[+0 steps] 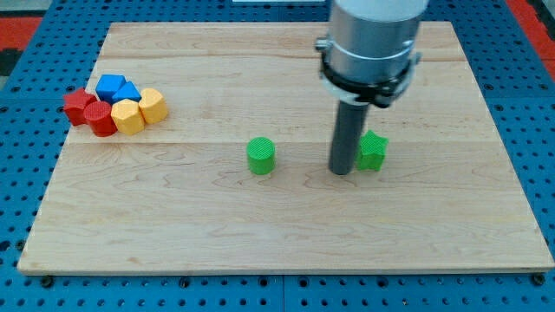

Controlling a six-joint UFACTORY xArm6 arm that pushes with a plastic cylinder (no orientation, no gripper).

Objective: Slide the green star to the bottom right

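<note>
The green star [373,151] lies on the wooden board [286,225], right of centre. My tip [342,172] rests on the board just to the star's left, touching or almost touching it. The rod hangs from the grey arm body [373,43] at the view's top. A green cylinder [261,156] stands left of my tip, near the board's middle.
A cluster of blocks sits at the board's upper left: two red blocks [89,111], two blue blocks [117,88] and two yellow blocks [139,111], all touching. A blue pegboard [538,130] surrounds the wooden board.
</note>
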